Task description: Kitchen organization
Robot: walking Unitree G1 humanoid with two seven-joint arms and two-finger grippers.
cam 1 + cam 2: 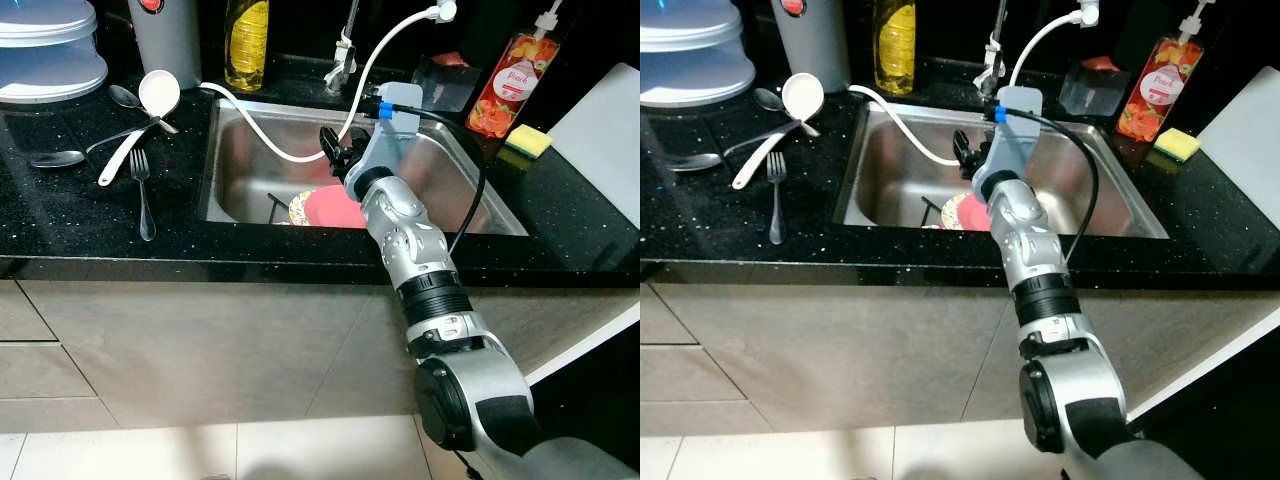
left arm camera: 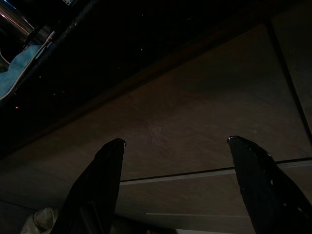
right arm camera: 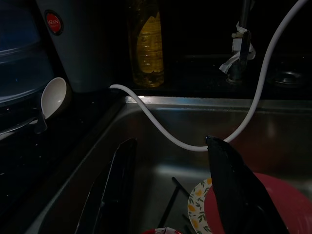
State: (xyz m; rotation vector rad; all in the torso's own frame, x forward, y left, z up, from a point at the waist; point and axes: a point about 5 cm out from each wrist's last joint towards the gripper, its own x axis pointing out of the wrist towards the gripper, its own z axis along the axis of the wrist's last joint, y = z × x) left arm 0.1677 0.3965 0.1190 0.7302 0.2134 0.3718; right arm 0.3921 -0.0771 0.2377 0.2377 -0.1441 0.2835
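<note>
Right gripper, fingers apart and holding nothing, hangs mid-frame over the sink above a red plate. Left gripper idles, spread too.

The right arm is built of rounded silver-grey segments joined by black ribbed rings, with a larger black joint housing at the near end. At its wrist sits a pale grey-blue block with a bright blue connector, from which a black cable loops back along the arm. Both the right gripper and the left gripper have two long, tapering, glossy black fingers.
</note>
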